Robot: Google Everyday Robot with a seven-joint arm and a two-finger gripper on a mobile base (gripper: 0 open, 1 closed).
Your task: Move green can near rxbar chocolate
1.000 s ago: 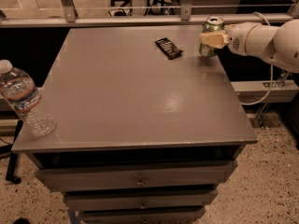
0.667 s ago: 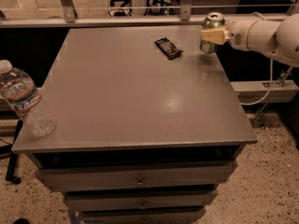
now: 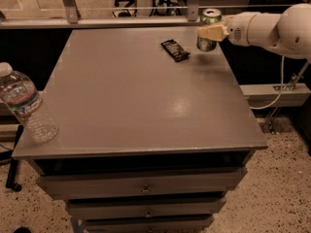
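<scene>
The green can point(image 3: 209, 20), with a silver top, is upright at the far right of the grey table point(image 3: 146, 96), held slightly above the surface. My gripper point(image 3: 211, 32) reaches in from the right on a white arm and is shut on the can, its pale finger across the can's side. The rxbar chocolate point(image 3: 175, 50), a flat dark wrapper, lies on the table just left of the can, a short gap away.
A clear plastic water bottle point(image 3: 26, 106) stands at the table's front left corner. The table has drawers below its front edge. A metal rail point(image 3: 121, 8) runs behind the table. A cable hangs at the right.
The gripper and can have shifted a little to the left and up, staying right of the bar. The bar and bottle have not moved.
</scene>
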